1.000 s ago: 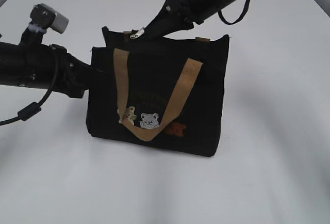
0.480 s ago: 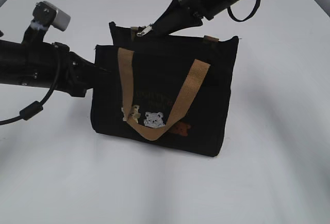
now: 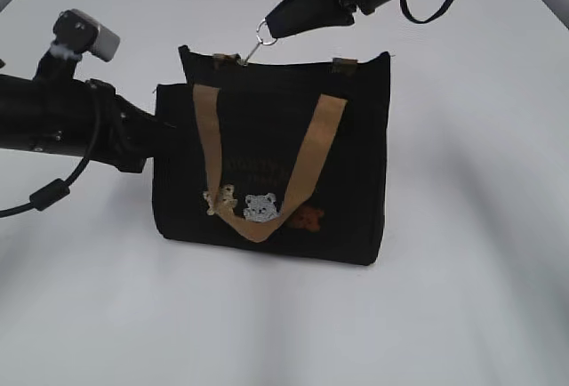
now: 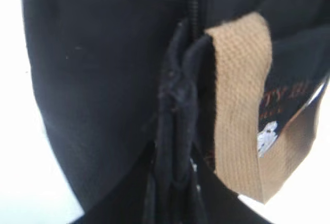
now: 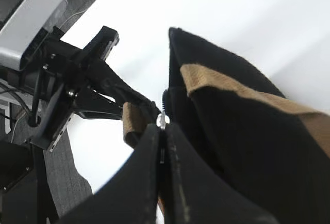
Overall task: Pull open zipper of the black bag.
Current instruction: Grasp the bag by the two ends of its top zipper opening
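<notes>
1. black bag (image 3: 267,164), frame centre: left gripper (image 3: 156,132) pinches its left edge fabric; a weak pinch lets the bag drag.
2. zipper (image 3: 238,60), upper centre: right gripper (image 3: 271,26), jaws closed, apparently holds only the ring (image 3: 265,32), which may slip.

Pincer (image 5: 161,136) pinching zipper (image 5: 163,111) pull

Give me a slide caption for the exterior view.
Right gripper pinches the zipper pull above the black bag while the left gripper clamps its side.
</notes>
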You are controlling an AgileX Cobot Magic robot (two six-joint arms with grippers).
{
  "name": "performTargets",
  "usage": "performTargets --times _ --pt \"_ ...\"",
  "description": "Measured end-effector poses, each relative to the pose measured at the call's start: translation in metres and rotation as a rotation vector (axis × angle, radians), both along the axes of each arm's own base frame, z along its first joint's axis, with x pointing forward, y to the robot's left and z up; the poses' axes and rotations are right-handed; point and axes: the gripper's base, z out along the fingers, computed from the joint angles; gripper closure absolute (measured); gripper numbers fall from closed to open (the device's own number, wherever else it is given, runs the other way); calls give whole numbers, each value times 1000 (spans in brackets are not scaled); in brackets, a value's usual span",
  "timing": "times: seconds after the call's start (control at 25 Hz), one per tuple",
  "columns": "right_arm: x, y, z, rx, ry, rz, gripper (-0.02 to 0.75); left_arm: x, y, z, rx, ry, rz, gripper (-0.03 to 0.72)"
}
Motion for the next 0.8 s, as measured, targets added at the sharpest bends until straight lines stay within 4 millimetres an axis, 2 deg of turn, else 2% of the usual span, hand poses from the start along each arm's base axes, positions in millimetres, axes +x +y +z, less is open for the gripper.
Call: performTargets --times 0.28,0.4,0.48,0.64,0.8 --pt "1 -3 2 0 -2 -9 738 0 0 0 2 1 0 623" --pt "-4 -12 -2 -87 36 16 738 0 0 0 4 0 -1 623" --pt "-6 -27 -4 -201 66 8 738 0 0 0 4 0 -2 623" --pt "-12 -57 12 -326 98 -87 738 0 0 -1 4 1 0 623" --pt "-20 -55 26 -353 75 -99 738 1 2 -1 3 24 47 623"
